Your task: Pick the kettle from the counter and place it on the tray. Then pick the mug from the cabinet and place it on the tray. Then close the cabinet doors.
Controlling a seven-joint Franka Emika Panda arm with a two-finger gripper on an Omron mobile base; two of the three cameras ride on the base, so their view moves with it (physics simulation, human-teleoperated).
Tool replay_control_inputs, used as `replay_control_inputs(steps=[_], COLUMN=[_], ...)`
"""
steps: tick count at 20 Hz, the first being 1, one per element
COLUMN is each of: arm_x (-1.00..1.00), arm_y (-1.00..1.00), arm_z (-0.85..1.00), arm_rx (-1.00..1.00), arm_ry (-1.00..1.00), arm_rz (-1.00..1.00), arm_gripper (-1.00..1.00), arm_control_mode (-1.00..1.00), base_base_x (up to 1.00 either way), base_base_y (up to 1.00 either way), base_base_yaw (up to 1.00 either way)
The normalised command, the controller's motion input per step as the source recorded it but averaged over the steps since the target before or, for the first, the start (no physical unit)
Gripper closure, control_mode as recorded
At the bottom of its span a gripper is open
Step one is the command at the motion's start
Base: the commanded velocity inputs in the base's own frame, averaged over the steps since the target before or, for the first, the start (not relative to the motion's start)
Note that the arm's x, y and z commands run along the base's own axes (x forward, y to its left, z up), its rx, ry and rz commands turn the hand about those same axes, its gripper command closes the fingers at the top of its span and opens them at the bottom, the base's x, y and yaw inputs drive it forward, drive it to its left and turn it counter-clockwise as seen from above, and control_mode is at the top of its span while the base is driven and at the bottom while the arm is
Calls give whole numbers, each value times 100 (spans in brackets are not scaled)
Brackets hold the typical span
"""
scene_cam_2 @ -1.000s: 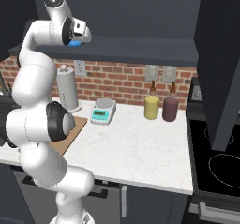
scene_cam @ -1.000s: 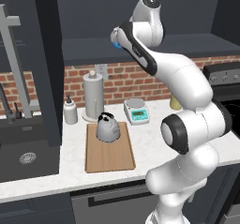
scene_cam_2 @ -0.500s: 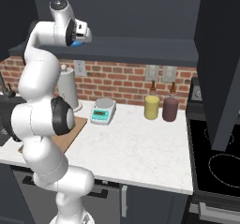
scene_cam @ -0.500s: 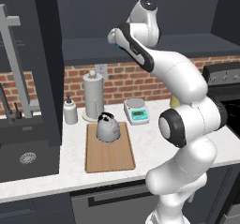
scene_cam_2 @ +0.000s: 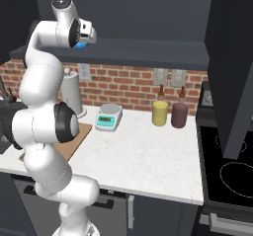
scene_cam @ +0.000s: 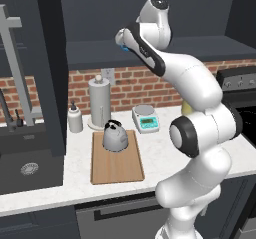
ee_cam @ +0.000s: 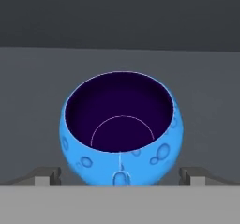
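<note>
The blue mug (ee_cam: pixel 121 129) stands upright on the dark shelf of the cabinet (scene_cam: pixel 200 48), its small handle turned toward the hand. My gripper (ee_cam: pixel 121 176) is open, one fingertip on each side of the mug's base, neither touching it. In the left base view the gripper (scene_cam: pixel 120 38) is raised to the shelf edge, with a sliver of the mug (scene_cam: pixel 123 44) under it. The grey kettle (scene_cam: pixel 115 135) sits on the far end of the wooden tray (scene_cam: pixel 116 165) on the white counter (scene_cam: pixel 165 153). A cabinet door (scene_cam: pixel 50 58) stands open at the left and another door (scene_cam_2: pixel 232 67) at the right.
A paper-towel cylinder (scene_cam: pixel 99 103), a soap bottle (scene_cam: pixel 75 119) and a small scale (scene_cam: pixel 146 119) stand behind the tray. The sink (scene_cam: pixel 30 163) lies to the left. A yellow jar (scene_cam_2: pixel 159 113) and a dark jar (scene_cam_2: pixel 180 114) stand beside the stove (scene_cam_2: pixel 227 171).
The hand has edged a little further in toward the shelf and the mug. The gripper stays open; kettle and tray have not moved.
</note>
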Motion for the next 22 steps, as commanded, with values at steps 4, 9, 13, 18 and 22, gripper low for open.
replay_control_inputs(steps=[4,9,13,18,22], arm_x=[-9,-6,1,13,1], arm_y=[0,-1,-5,-1,-5], arm_z=[0,-1,-12,-6,0], arm_rx=[0,0,0,0,0], arm_ry=[-8,-8,0,0,0], arm_rz=[0,0,0,0,0], arm_gripper=[-100,-100,-100,100,100], arm_control_mode=[-100,-100,-100,-100,-100], base_base_x=[0,0,0,0,0], base_base_y=[0,0,0,0,0], base_base_yaw=[0,0,0,0,0])
